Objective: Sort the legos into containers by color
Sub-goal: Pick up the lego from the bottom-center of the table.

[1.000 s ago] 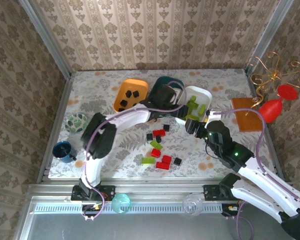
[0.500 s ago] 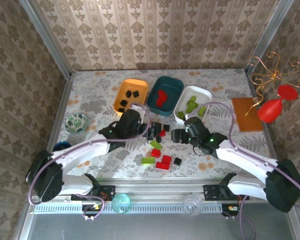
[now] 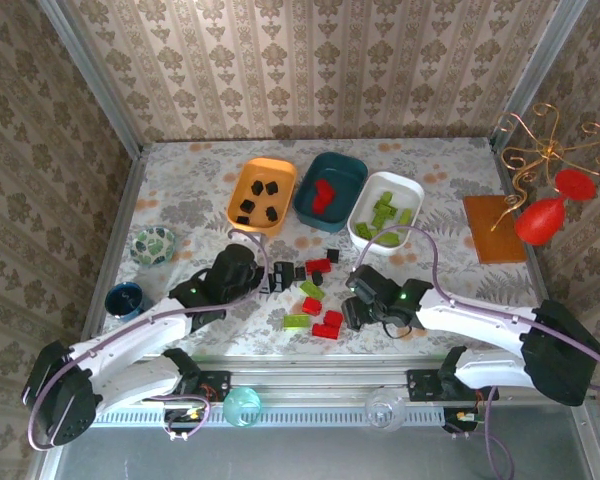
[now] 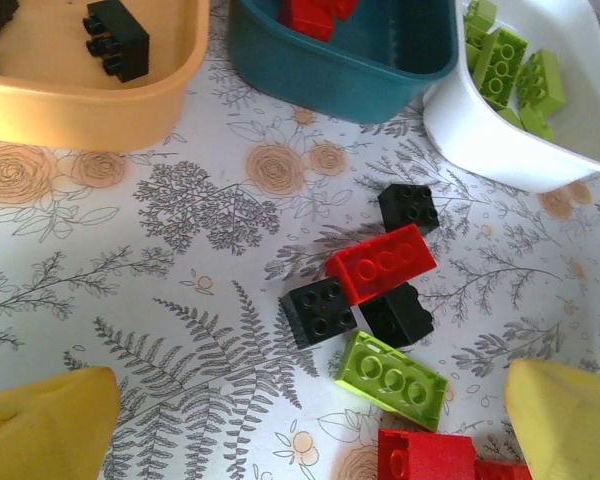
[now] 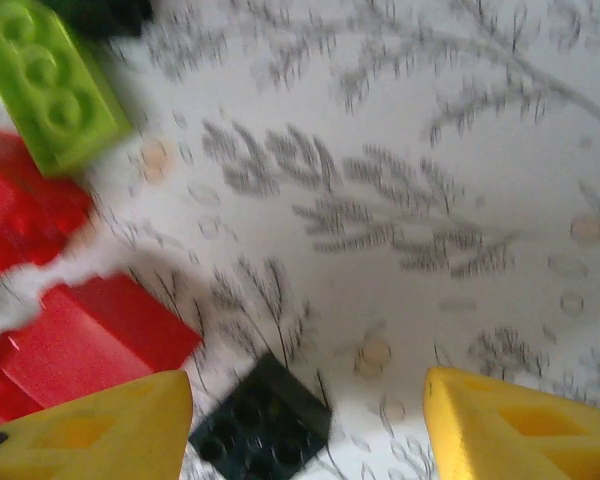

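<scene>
Both arms have come back from the tubs (image 3: 255,172) to the loose legos (image 3: 313,290) on the counter (image 3: 180,200). The left gripper (image 4: 308,405) has its jaws wide and empty above them. The right gripper (image 5: 305,400) has its jaws half apart around a black brick (image 5: 265,425), likely grabbing it next.

Left gripper (image 3: 276,277) jaws spread wide; right gripper (image 3: 351,316) jaws apart, angled down.

Glossy smooth plastic is seen in the legos (image 4: 380,262) and containers (image 4: 330,85); a matt printed finish is seen on the table cover (image 4: 130,270).
</scene>
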{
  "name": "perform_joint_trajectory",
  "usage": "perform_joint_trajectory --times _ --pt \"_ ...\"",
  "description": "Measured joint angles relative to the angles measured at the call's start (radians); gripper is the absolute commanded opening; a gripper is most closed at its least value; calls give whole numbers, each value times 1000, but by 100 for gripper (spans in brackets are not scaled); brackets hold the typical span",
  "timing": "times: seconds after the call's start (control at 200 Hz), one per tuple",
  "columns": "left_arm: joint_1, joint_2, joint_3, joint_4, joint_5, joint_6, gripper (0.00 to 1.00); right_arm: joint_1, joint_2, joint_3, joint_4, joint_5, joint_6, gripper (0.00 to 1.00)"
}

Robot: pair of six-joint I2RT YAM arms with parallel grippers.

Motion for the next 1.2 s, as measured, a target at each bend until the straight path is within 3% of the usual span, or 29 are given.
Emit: perform_joint_trajectory --times 0.17,0.28,0.595,1.01,1.1,1.2 --pt "18 6 0 1 1 -6 100 48 1 -4 -50 12 28 65" --pt "23 15 0 0 4 -10 100 61 43 -2 -48 19 31 71" --pt "40 15 0 -6 4 -10 100 72 136 57 4 35 21 69" --pt "49 15 0 -14 7 -18 100 80 9 56 -48 38 4 68" --pt "54 15 -1 -14 8 -19 100 92 10 50 -65 37 1 65" --pt "56 15 -2 -14 8 -21 100 114 32 41 -82 35 1 67"
